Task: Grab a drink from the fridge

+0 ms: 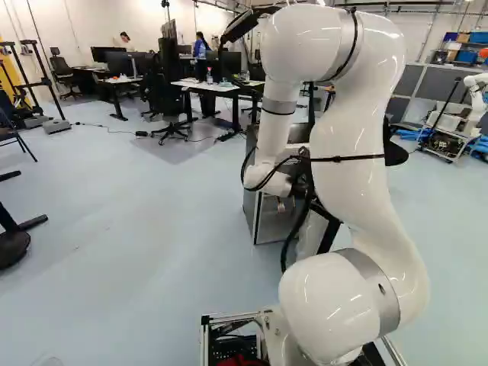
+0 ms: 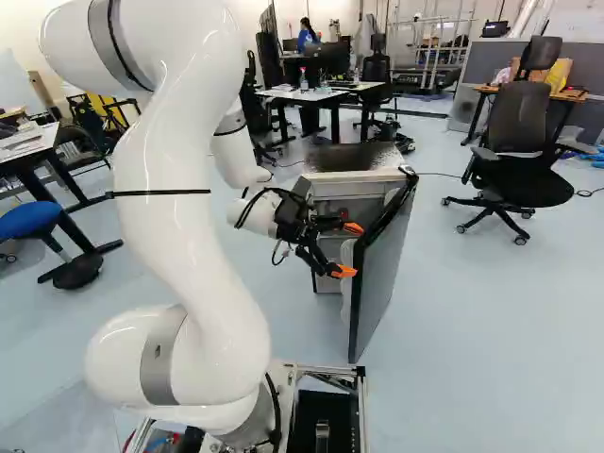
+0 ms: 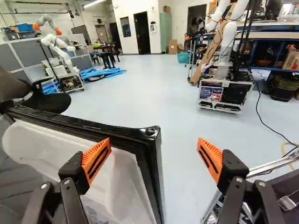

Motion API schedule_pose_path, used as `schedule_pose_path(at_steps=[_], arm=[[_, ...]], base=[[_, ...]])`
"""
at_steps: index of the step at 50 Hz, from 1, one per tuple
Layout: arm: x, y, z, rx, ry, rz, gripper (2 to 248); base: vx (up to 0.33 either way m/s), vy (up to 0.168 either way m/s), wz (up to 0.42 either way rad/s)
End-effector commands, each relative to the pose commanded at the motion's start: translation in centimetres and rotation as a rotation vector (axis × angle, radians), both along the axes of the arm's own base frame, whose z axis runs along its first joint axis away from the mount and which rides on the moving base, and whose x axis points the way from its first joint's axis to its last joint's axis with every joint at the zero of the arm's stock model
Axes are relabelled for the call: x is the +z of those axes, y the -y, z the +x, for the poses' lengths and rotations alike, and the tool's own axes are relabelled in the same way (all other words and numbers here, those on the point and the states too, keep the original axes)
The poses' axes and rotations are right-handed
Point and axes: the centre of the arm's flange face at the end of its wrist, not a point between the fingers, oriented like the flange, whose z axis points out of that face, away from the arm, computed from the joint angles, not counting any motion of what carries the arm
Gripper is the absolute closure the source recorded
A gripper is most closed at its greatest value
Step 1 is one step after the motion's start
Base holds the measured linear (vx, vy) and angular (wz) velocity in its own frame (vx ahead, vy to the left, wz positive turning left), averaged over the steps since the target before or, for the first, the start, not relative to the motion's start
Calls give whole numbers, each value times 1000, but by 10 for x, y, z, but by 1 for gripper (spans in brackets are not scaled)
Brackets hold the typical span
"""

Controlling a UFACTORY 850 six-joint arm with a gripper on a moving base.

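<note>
In the right base view my gripper (image 2: 348, 250) is at the inner side of the open fridge door (image 2: 389, 269), in front of the fridge (image 2: 363, 188). The wrist view shows the gripper (image 3: 154, 142) open, with nothing held. One finger overlaps the door's white inner liner (image 3: 60, 144); the other stands out over the floor, and the black-framed door corner (image 3: 150, 135) shows between them. The left base view has the fridge (image 1: 274, 225) partly behind my arm. No drink shows inside the fridge, whose interior is mostly hidden.
A desk (image 2: 326, 94) with a bottle (image 2: 303, 80) stands beyond the fridge. An office chair (image 2: 519, 151) is right of the door in the right base view. Another robot (image 3: 226, 88) on a cart shows in the wrist view, and a second one (image 3: 65, 60) stands farther off.
</note>
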Motion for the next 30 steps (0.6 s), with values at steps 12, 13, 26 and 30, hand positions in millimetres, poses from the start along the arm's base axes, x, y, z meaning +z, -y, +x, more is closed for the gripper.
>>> schedule_pose_path(at_steps=[12, 13, 26, 30], arm=[[1, 12, 7, -34, 14, 1, 3], [1, 13, 7, -37, 16, 1, 3], [3, 27, 15, -74, 33, 2, 3], [3, 32, 17, -86, 38, 3, 3]], base=[[0, 0, 0], [0, 0, 0], [0, 0, 0], [0, 0, 0]])
